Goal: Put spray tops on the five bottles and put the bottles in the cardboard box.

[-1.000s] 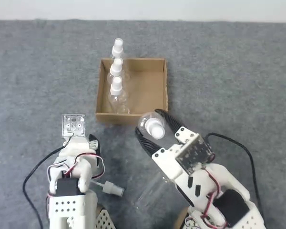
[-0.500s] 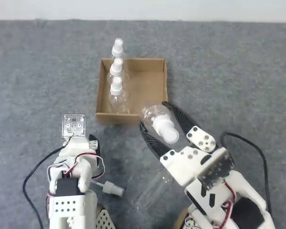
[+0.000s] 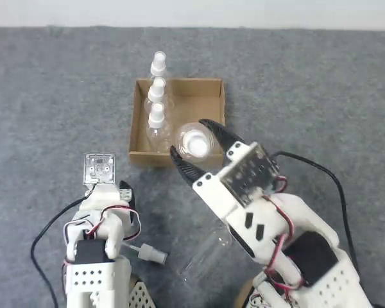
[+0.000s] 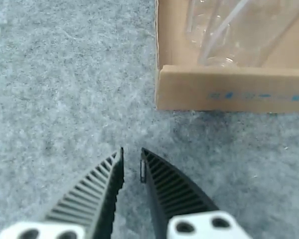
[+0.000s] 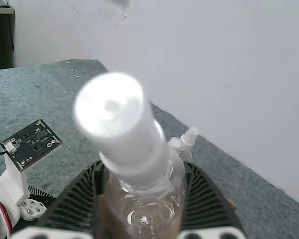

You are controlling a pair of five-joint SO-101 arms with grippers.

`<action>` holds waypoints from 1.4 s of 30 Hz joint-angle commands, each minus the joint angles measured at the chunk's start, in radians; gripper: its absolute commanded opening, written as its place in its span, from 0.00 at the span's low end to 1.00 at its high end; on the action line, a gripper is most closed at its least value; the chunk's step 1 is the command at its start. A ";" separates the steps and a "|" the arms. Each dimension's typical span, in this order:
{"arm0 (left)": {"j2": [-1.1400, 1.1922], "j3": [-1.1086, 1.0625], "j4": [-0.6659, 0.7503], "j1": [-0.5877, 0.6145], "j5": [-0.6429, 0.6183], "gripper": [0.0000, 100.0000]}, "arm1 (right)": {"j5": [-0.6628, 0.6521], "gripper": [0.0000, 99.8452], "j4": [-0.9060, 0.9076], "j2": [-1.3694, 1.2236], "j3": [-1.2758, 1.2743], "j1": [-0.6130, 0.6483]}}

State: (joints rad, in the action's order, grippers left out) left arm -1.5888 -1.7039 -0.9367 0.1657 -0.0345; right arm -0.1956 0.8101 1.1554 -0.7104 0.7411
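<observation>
Right hand (image 3: 187, 136), centre of the high view: closed on one clear bottle (image 3: 194, 144) fitted with a white spray top (image 5: 117, 119), fingers clamped on either side of the bottle's body, top pointing towards the camera. Held bottle located at the lower edge of the cardboard box (image 3: 208, 90), just right of the nearest boxed bottle; whether it touched the box floor could not be told. Box contents: three capped bottles (image 3: 156, 117) in a line along the left wall, upright. Left hand (image 4: 132, 152), lower left of the high view: fingers nearly together, a narrow slit between them, holding nothing, over the grey table (image 3: 51, 96) just short of the box's lower left corner. Loose spray top (image 3: 153, 255) lying on the table at bottom centre; beside it to the right, one uncapped bottle (image 3: 202, 256) on its side, partly under the right arm.
</observation>
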 commanded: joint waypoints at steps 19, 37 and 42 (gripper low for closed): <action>-0.015 0.012 -0.002 0.005 -0.008 0.05 | 0.063 0.01 -0.142 -0.387 0.241 -0.251; -0.015 0.012 -0.002 0.005 -0.008 0.05 | 0.207 0.01 -0.542 -0.773 0.241 -0.318; -0.015 0.012 -0.002 0.005 -0.008 0.05 | 0.215 0.01 -0.641 -0.866 0.242 -0.315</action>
State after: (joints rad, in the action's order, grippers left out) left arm -1.5888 -1.7039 -0.9367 0.1657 -0.0345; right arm 0.0038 0.2378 0.2977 -0.5432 0.4342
